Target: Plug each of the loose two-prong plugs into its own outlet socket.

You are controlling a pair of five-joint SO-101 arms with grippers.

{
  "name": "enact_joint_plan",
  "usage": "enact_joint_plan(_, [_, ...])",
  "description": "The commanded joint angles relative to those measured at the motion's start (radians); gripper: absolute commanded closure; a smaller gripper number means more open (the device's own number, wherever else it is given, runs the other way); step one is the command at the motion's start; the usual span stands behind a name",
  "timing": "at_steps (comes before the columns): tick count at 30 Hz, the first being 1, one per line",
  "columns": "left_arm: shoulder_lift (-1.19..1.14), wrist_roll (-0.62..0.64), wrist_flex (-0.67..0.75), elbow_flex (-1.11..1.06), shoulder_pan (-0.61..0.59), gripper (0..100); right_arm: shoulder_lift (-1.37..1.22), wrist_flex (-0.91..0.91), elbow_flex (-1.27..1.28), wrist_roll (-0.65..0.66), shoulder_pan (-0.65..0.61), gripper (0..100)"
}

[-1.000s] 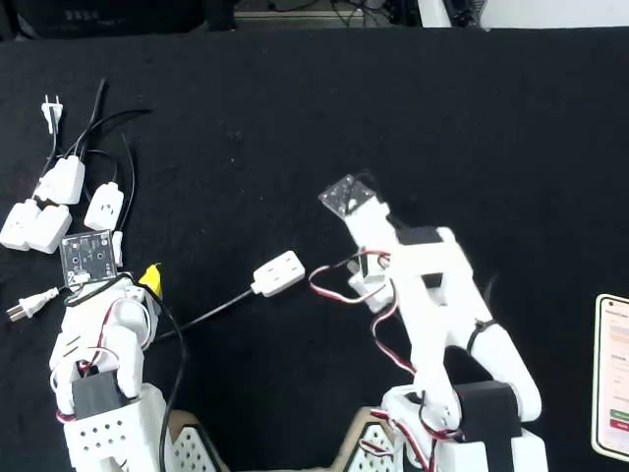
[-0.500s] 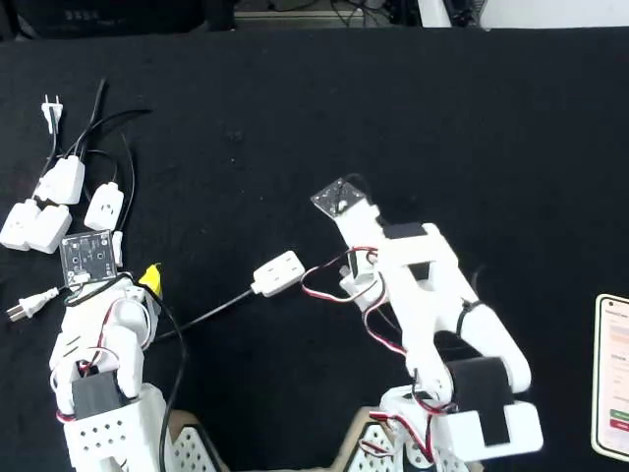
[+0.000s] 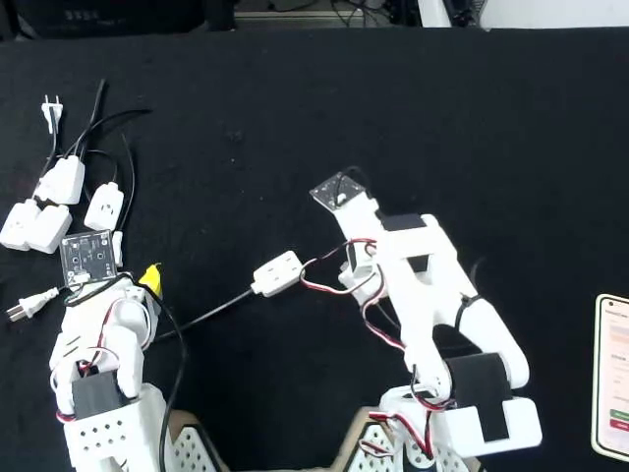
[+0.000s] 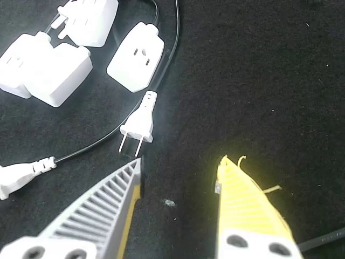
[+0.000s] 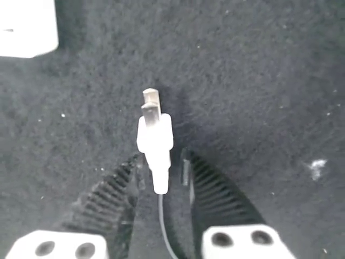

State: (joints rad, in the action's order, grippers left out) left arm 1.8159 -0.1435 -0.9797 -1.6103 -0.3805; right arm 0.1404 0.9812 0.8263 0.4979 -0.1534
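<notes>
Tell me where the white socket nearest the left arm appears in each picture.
High view: white socket just beyond the left arm, far left.
Left wrist view: socket past the loose plug before the left gripper.
Right wrist view: aimed elsewhere, at a loose plug between the right gripper's open fingers.
Shared landmark: paired white blocks beside it.

Table (image 3: 491, 118) covered in black felt-like cloth, evenly lit. Behind the far edge: dark box (image 3: 108, 14), loose cables (image 3: 344, 12), white panel (image 3: 550, 12) by the far right corner. Phone (image 3: 613, 374) at the right edge.

Outlet block (image 5: 24, 27) cut by edge; card (image 3: 614, 374) likewise.
</notes>
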Motion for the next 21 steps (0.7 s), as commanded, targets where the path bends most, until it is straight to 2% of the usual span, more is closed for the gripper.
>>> enact_joint_plan(1, [0.006, -0.009, 0.002, 0.010, -0.010, 77, 0.022, 0.003, -0.048, -0.008, -0.015, 90.1])
enact_joint_plan(10, [0.006, -0.009, 0.000, 0.010, -0.010, 77, -0.081, -0.091, -0.054, -0.057, -0.037, 90.5])
enact_joint_plan(13, [0.006, -0.009, 0.000, 0.012, -0.010, 77, -0.061, -0.087, -0.047, -0.057, -0.034, 98.8])
enact_joint_plan(14, [0.006, -0.009, 0.000, 0.012, -0.010, 77, -0.048, -0.084, -0.038, -0.057, -0.029, 98.8])
enact_joint_plan(21, [0.006, -0.011, 0.002, 0.010, -0.007, 77, 0.206, 0.084, -0.031, -0.017, 0.040, 98.8])
